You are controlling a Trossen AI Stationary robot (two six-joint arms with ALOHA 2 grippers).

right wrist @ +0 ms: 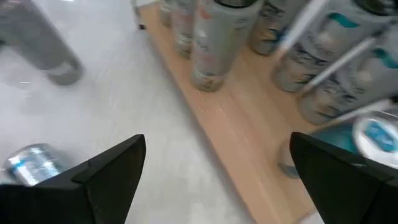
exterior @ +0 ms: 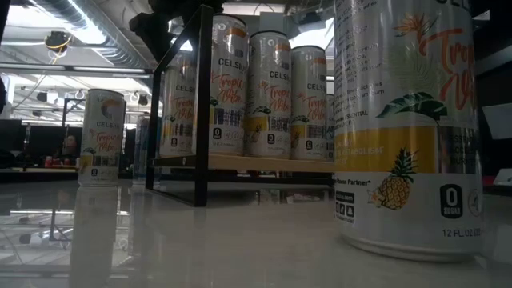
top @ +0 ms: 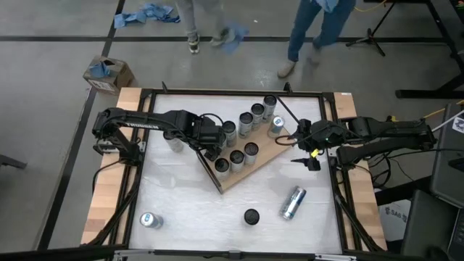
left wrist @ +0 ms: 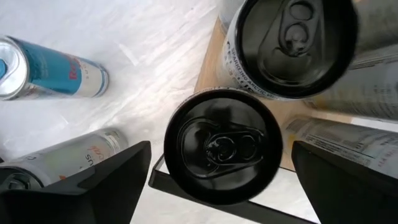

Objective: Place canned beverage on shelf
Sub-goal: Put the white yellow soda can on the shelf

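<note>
The shelf point(top: 262, 158) is a light-brown board lying aslant in mid-table, with several tall cans standing on it. My left gripper point(top: 212, 150) hangs open over the shelf's left end, pointing down. In the left wrist view its fingers point(left wrist: 93, 180) stand on either side of a black-topped can point(left wrist: 222, 124), with a small gap on each side. That can stands upright by the shelf's dark frame bar point(left wrist: 186, 190). My right gripper point(top: 304, 161) is open above the shelf's right end point(right wrist: 249, 124), nothing between its fingers point(right wrist: 112, 168).
Off the shelf, a silver can point(top: 293, 202) lies on its side at the near right. A black-topped can point(top: 251, 216) stands near the front, a blue can point(top: 150, 220) sits near left, and one can point(top: 174, 141) stands beside the left arm. People's legs point(top: 304, 32) show beyond the far edge.
</note>
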